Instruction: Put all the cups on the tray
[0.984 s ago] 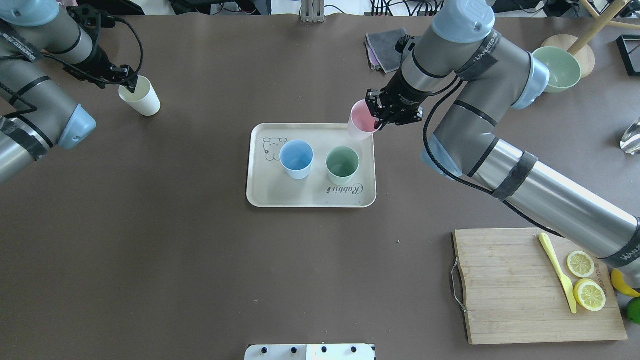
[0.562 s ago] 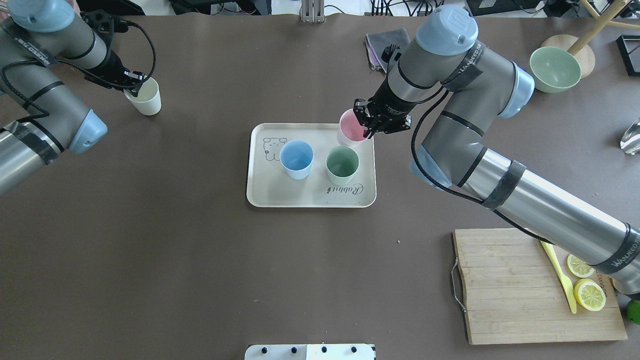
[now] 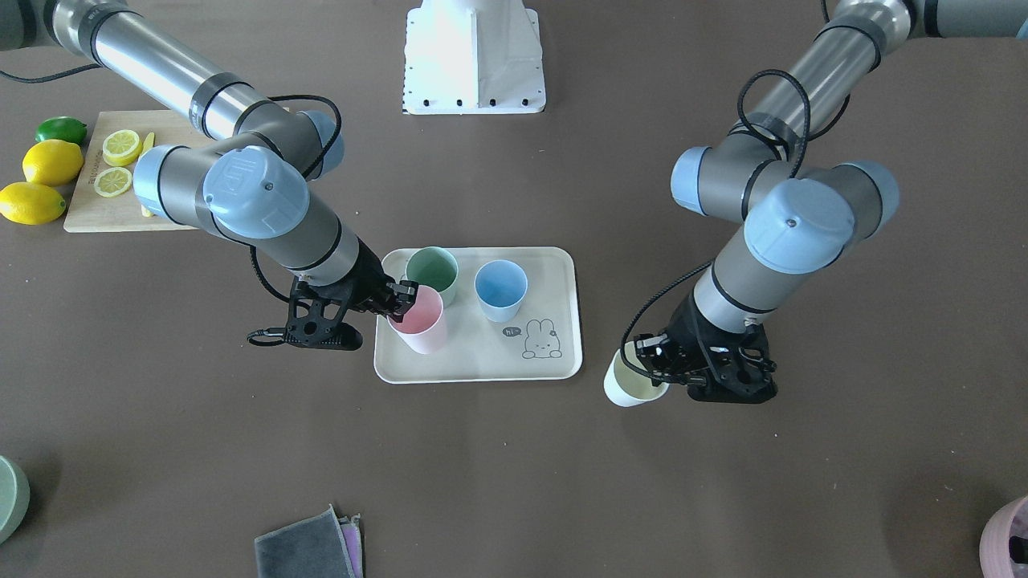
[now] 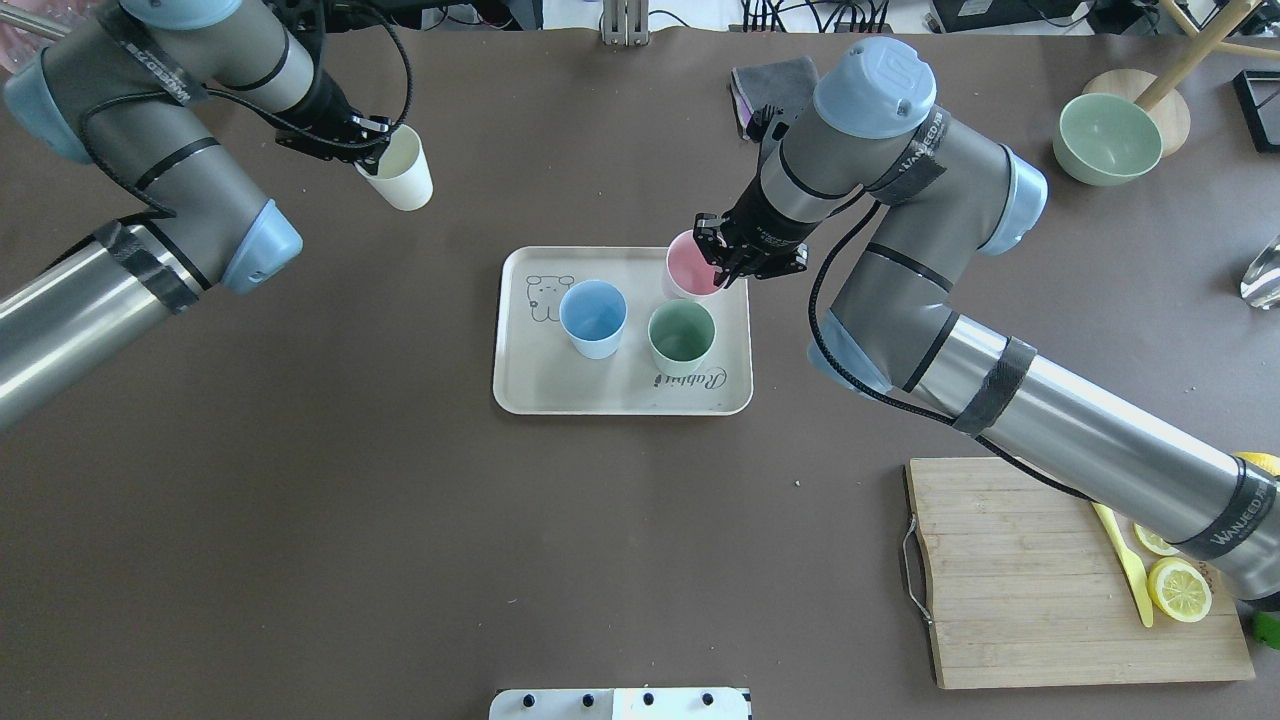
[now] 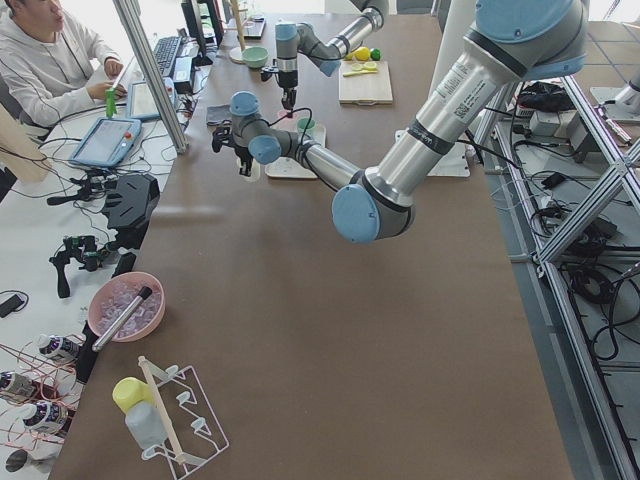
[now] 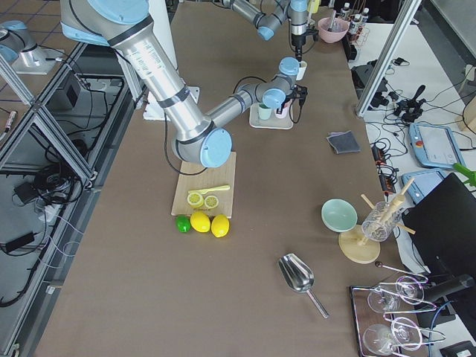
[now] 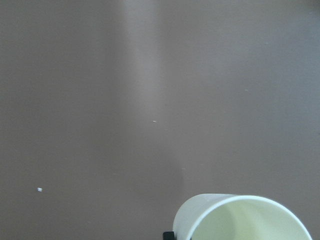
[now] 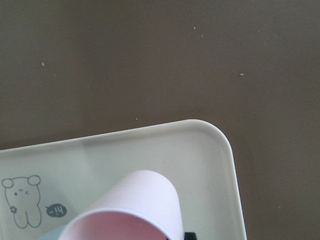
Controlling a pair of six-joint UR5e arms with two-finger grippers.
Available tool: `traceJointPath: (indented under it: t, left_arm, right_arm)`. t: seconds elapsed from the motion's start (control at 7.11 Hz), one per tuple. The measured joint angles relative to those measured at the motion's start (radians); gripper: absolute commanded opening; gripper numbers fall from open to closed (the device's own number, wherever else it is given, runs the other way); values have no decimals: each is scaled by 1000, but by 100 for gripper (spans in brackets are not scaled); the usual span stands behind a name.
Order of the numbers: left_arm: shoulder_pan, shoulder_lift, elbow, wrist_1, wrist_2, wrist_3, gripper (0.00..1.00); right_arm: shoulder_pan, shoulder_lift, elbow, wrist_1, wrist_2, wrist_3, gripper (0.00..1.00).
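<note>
The cream-beige tray (image 4: 560,385) lies mid-table. On it stand the light blue cup (image 4: 593,318) and the pale green cup (image 4: 682,336). My right gripper (image 4: 722,262) is shut on the rim of the pink cup (image 4: 690,270) and holds it low over the tray's far right corner, behind the green cup; the right wrist view shows this cup (image 8: 135,210) over the tray (image 8: 210,150). My left gripper (image 4: 375,150) is shut on the rim of the cream-yellow cup (image 4: 405,170), tilted above the table, left of and beyond the tray. The left wrist view shows this cup (image 7: 240,220).
A wooden cutting board (image 4: 1050,580) with lemon slices and a yellow knife lies at the near right. A green bowl (image 4: 1100,138) and a grey cloth (image 4: 765,85) sit at the far side. Whole lemons (image 3: 48,160) lie beside the board.
My left gripper has carried the cream-yellow cup to the right, toward the tray. My right gripper has moved the pink cup further in over the tray's corner.
</note>
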Motion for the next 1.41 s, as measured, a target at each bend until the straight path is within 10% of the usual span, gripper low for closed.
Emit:
traceJointPath:
  t: [0.42, 0.56, 1.41]
  left_arm:
    - [143, -21, -43, -1, 111, -94, 12]
    - [176, -25, -43, -1, 143, -110, 97]
    - [-66, 159, -175, 60, -31, 195, 98]
  right_arm:
    - [8, 9, 3, 1, -19, -5, 100]
    - [20, 11, 7, 1, -12, -6, 100]
    - [218, -190, 125, -11, 125, -274, 100]
